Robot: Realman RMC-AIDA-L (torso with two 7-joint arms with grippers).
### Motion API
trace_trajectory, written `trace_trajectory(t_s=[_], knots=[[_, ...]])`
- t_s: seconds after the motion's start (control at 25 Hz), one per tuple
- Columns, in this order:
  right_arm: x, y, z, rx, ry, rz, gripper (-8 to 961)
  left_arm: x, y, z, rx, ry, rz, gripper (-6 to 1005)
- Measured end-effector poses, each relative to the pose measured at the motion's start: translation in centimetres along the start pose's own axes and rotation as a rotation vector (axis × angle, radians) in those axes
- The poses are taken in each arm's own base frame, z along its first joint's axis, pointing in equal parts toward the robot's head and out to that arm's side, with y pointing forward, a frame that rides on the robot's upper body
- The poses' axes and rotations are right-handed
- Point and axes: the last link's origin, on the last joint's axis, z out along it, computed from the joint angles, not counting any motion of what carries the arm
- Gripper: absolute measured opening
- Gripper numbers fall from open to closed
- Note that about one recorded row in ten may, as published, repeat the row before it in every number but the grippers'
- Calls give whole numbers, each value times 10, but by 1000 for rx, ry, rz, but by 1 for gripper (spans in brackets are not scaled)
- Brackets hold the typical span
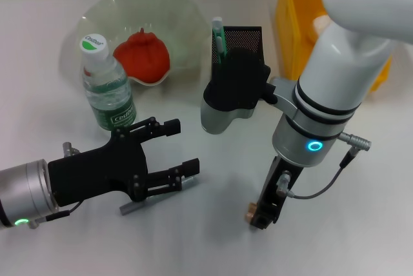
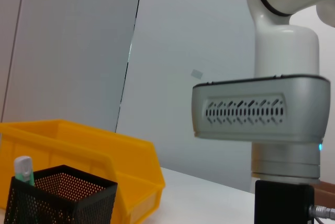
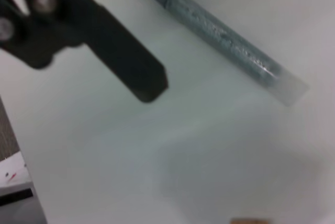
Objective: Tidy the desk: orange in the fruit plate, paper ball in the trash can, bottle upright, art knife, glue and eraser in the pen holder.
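— Which containers are sitting where, biggest first?

— I am taking the pen holder (image 1: 242, 47) as my landmark. The trash can (image 1: 293, 21) is standing just beside it, toward my right. The fruit plate (image 1: 110, 15) is lying on its other side, with the orange (image 1: 142, 57) already resting inside. The bottle (image 1: 106, 89) is standing upright in front of the plate, cap up.

— So what step are you working on?

— I am judging it to be the small stationery. A grey pen-like stick (image 1: 139, 204) (probably the art knife, though I cannot confirm it) is lying on the desk well in front of the pen holder. My left gripper (image 1: 177, 153) is hovering right over it, fingers spread wide and gripping nothing. Next I would need to be carrying the small beige piece in my right gripper to the holder.

— And your right arm?

— My right gripper (image 1: 258, 215) is pointing down at the desk, in front of the pen holder on its trash-can side. Something small and beige, perhaps the eraser, is showing at its tip, and the fingers are clamping it.

— Anything hidden?

— My right forearm is covering part of the trash can, so the paper ball is not showing for certain. One green-capped item (image 1: 218, 37) is already poking out of the holder.
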Motion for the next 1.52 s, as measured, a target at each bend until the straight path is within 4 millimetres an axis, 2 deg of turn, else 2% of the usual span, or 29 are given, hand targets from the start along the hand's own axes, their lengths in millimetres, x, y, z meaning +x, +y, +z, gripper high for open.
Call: trace_trajectory(t_s=[0.24, 0.56, 0.68, 0.88, 0.96, 1.0, 1.08, 1.16, 1.28, 1.4, 1.52], knots=[[3, 8, -10, -13, -112, -25, 271, 0, 0, 0, 0, 0, 0, 786], [21, -7, -28, -80, -330, 30, 270, 0, 0, 0, 0, 0, 2, 786], [33, -18, -42, -135, -495, 56, 270, 0, 0, 0, 1, -1, 2, 786], [44, -27, -52, -163, -662, 64, 271, 0, -1, 1, 3, -3, 3, 786], [52, -34, -58, -171, -804, 64, 272, 1, -1, 2, 2, -3, 4, 786], [52, -34, -58, -171, -804, 64, 273, 1, -1, 2, 2, -3, 4, 786], [59, -45, -61, -152, -953, 87, 274, 1, -2, 2, 1, -3, 5, 786], [61, -49, -61, -139, -994, 95, 275, 1, -2, 2, 1, -3, 5, 786], [69, -64, -51, -85, -1136, 110, 277, 1, -2, 2, 3, -4, 6, 786], [74, -69, -47, -56, -1193, 110, 279, 1, -2, 1, 4, -5, 5, 786], [85, -76, -47, -6, -1339, 102, 281, 0, -2, 1, 6, -6, 5, 785]])
